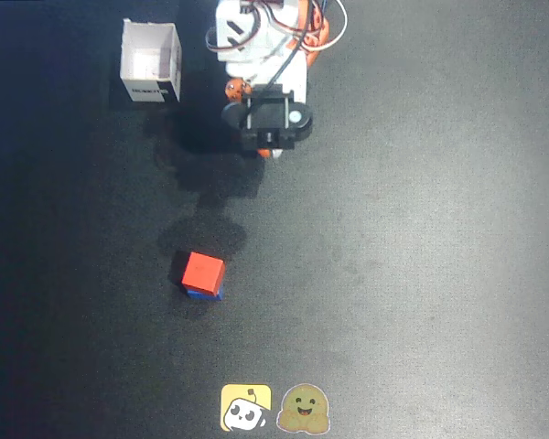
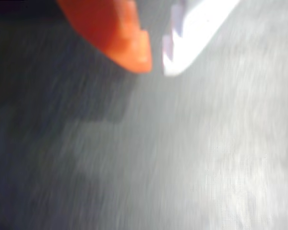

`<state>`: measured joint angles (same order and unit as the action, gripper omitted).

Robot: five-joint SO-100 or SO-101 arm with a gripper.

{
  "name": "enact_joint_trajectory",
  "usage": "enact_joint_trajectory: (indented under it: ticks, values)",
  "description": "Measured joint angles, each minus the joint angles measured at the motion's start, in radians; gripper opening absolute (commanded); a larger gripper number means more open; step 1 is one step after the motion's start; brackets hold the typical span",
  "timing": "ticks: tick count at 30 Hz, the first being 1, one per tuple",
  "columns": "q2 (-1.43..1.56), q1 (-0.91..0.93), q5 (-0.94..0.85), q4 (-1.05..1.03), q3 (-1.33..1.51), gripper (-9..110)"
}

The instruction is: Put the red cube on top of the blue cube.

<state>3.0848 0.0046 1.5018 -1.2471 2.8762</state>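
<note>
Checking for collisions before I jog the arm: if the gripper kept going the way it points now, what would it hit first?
Probably just the bare table: the gripper points down at empty dark surface, nothing between.

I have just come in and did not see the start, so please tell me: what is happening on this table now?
Nothing is being handled at this moment. The red cube already sits on top of the blue cube, of which only a thin edge shows in the overhead view. The arm is pulled back near its base at the top of that view, far from the stack. In the wrist view the gripper holds nothing, its tips close together above bare table. A white open box stands apart at the upper left.
</note>
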Motion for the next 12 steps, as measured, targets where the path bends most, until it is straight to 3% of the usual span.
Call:
enact_joint_trajectory:
  ticks: [12]
  values:
    - [0.000,-0.002,-0.072,-0.014,0.000,0]
